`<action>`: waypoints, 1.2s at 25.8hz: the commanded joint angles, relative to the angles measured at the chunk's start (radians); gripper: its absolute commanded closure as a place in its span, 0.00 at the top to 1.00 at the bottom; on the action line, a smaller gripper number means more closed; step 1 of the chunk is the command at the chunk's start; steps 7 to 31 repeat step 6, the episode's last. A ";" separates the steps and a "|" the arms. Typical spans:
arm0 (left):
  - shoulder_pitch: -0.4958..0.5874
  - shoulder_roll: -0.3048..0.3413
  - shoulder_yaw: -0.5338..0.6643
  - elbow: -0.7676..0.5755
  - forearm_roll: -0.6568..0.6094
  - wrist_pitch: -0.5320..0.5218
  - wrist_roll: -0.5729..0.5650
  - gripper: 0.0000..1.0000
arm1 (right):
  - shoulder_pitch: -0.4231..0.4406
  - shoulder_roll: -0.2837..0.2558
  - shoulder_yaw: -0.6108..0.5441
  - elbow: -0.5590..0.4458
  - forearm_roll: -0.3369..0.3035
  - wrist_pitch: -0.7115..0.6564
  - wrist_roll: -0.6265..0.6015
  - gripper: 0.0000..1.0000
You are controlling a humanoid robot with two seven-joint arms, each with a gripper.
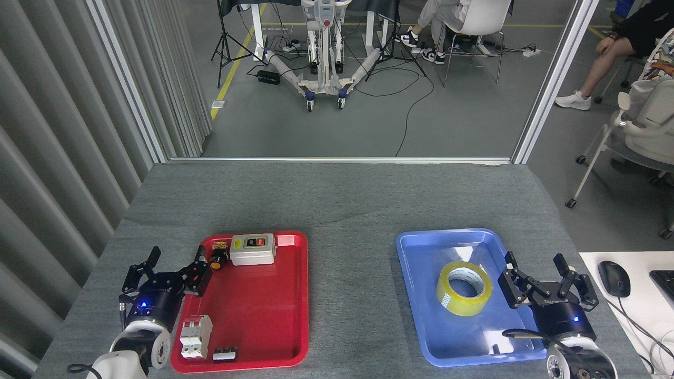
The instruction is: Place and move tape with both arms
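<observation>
Lying flat in blue tray (416, 263), yellow tape (464, 288), white core, both claws spread open

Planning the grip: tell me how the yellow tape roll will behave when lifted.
The tape roll lies tilted in the blue tray, so a nudge could probably tip or roll it. Its round, glossy side looks slippery. With a hollow middle, it is likely stiff and fairly light.
</observation>
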 commanded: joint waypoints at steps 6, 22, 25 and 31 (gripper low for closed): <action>-0.005 0.000 0.000 0.000 -0.002 0.001 0.000 1.00 | -0.025 0.013 0.008 0.024 0.003 -0.006 0.000 1.00; -0.005 0.000 0.000 0.000 -0.002 0.001 0.000 1.00 | -0.025 0.013 0.008 0.024 0.003 -0.006 0.000 1.00; -0.005 0.000 0.000 0.000 -0.002 0.001 0.000 1.00 | -0.025 0.013 0.008 0.024 0.003 -0.006 0.000 1.00; -0.005 0.000 0.000 0.000 -0.002 0.001 0.000 1.00 | -0.025 0.013 0.008 0.024 0.003 -0.006 0.000 1.00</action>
